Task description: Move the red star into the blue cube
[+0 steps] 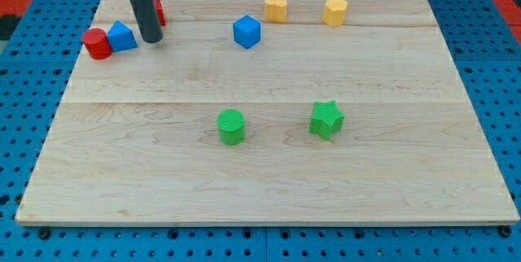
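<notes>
My tip (152, 40) sits at the desk's (269, 172) top-left, touching or just beside the red star (159, 11) (mostly hidden behind the rod). No gripper here, only the rod. Blue cube (247, 32) lies to the view's right. I'd get the tip to the star's left side, then push straight right; clear wood between them.

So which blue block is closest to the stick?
The blue triangular block at the view's left, touching the red cylinder. It sits right beside my tip; the blue cube is farther right.
</notes>
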`<state>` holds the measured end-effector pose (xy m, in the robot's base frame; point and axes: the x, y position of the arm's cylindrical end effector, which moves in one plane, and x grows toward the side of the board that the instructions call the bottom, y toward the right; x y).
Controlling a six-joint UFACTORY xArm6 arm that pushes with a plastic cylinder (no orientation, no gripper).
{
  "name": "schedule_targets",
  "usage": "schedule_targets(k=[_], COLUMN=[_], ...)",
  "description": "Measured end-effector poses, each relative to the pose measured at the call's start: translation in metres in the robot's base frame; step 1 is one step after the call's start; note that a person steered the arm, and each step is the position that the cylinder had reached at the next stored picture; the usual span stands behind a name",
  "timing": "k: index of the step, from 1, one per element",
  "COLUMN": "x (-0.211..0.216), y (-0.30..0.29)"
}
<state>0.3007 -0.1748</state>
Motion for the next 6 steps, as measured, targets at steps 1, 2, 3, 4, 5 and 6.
schedule_targets(k=[1,2,3,4,5,6], x=[-0.004,-0.030,-0.045,-0.052,-0.075,-0.074], y=[-0.027,-0.031,-0.039,-0.044,0.015,0.016])
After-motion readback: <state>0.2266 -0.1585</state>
